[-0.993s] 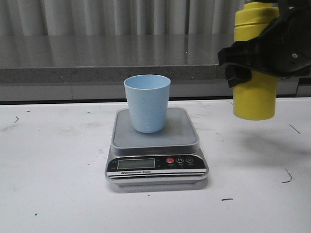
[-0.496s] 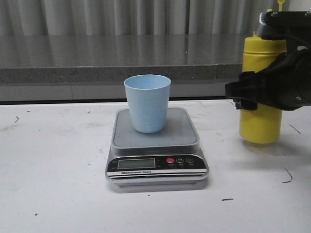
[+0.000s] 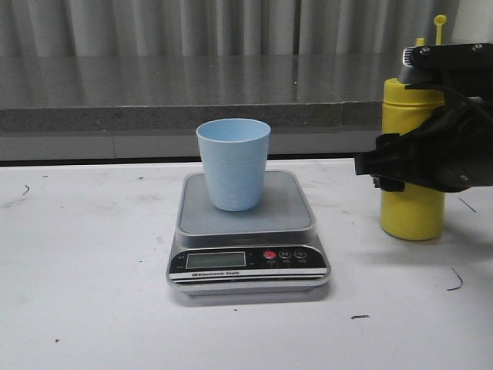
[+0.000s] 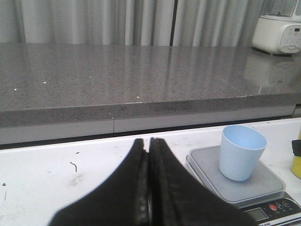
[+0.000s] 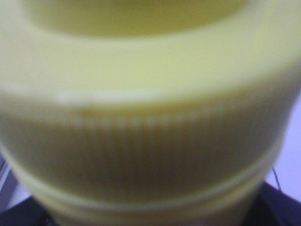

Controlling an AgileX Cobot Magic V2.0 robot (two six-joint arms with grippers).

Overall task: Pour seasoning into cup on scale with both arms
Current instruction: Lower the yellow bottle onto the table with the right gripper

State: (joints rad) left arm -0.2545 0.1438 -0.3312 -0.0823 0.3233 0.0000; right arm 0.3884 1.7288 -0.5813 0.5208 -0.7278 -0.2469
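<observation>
You will find the seasoning bottle (image 3: 412, 212) standing upright on the white table (image 3: 85, 293), to the right of the scale (image 3: 248, 231) and well apart from it. The right gripper (image 3: 416, 163) wraps the bottle's middle section from the side, black fingers closed against the yellow body; the bottle's base shows below the gripper and its shoulder, nozzle and tethered cap (image 3: 440, 21) show above it. In the right wrist view the ribbed yellow collar of the bottle (image 5: 150, 141) fills the picture at very close range and is blurred, so you cannot read finer contact detail there. The cup (image 3: 233, 163) stands upright on the grey platform of the scale, roughly centred, mouth up, and nothing touches it. The left gripper (image 4: 149, 188) is out of the front view; in the left wrist view its two black fingers press together with no gap and nothing between them, pointing over the table toward the grey counter (image 4: 141, 75), with the cup (image 4: 241, 153) and scale (image 4: 254, 188) off to one side.
</observation>
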